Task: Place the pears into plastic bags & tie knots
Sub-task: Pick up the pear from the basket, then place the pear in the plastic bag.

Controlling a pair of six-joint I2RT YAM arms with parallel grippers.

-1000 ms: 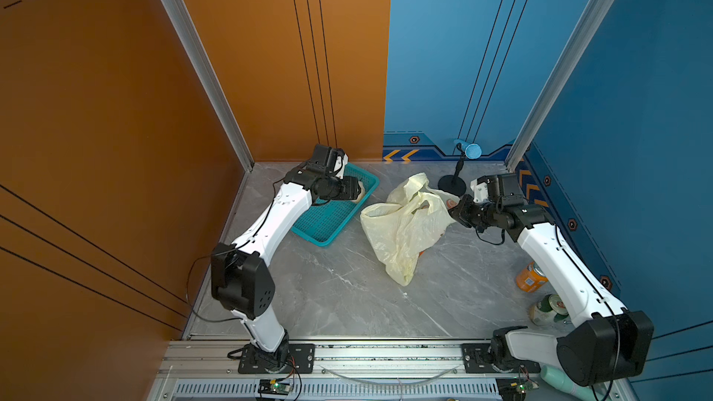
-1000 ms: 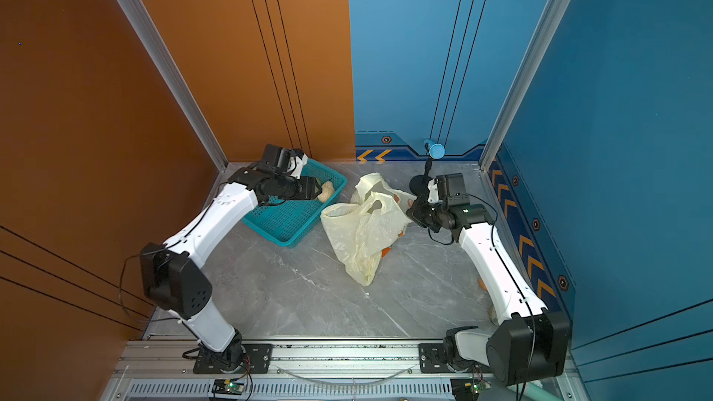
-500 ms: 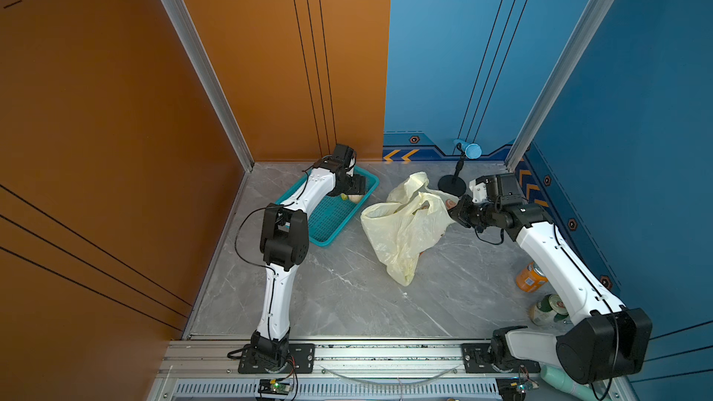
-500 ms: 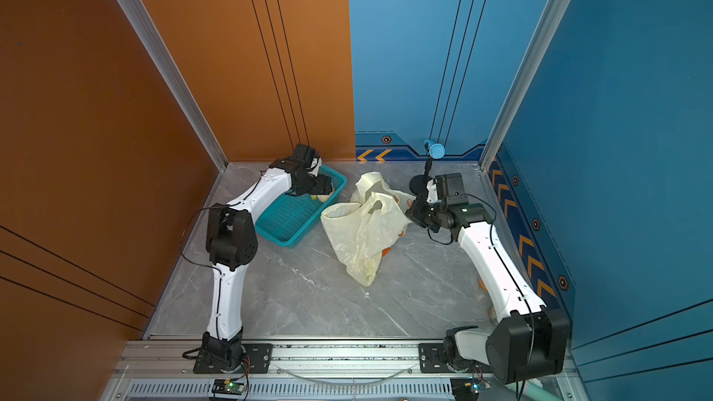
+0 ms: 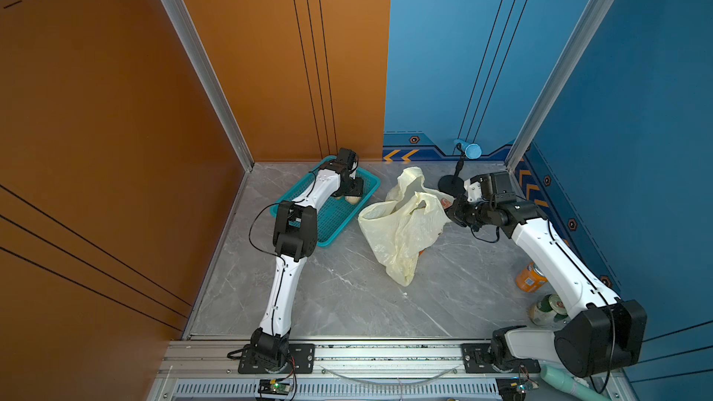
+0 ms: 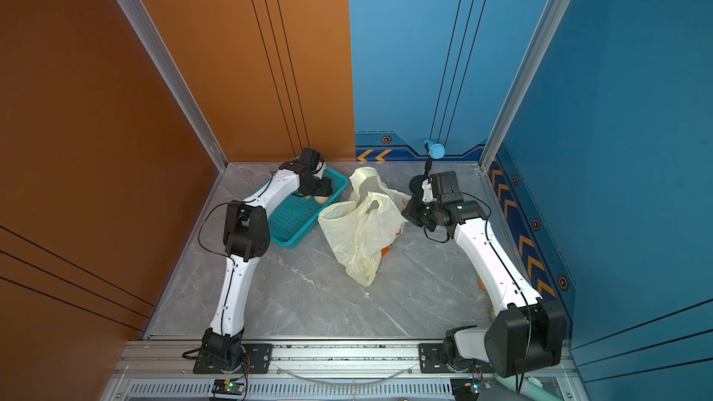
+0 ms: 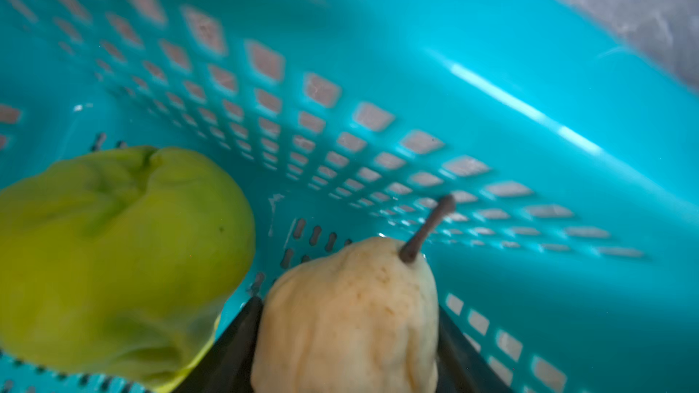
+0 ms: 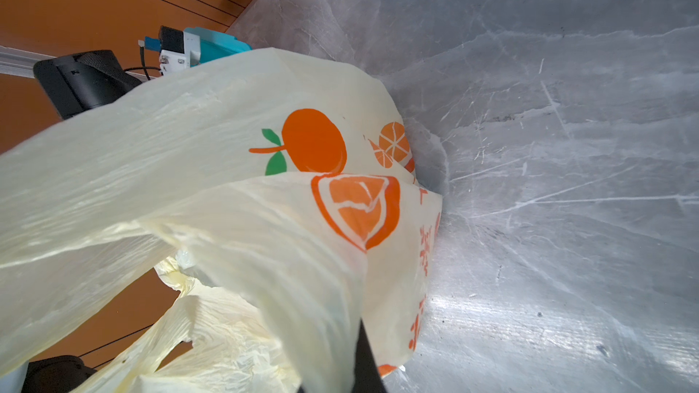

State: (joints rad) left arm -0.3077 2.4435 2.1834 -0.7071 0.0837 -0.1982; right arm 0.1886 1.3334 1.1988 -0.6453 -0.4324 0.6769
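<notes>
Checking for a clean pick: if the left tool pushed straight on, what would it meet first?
Probably the cream pear sitting between its fingers; beyond that, the basket wall.

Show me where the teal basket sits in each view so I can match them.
Top view: teal basket at back left, left of the plastic bag.
Top view: same place, back left beside the bag.
Left wrist: its perforated wall fills the picture.
Right wrist: only a teal corner shows past the bag.
Shared landmark: the bag links top views and right wrist; the cream pear in the basket links the left wrist.
</notes>
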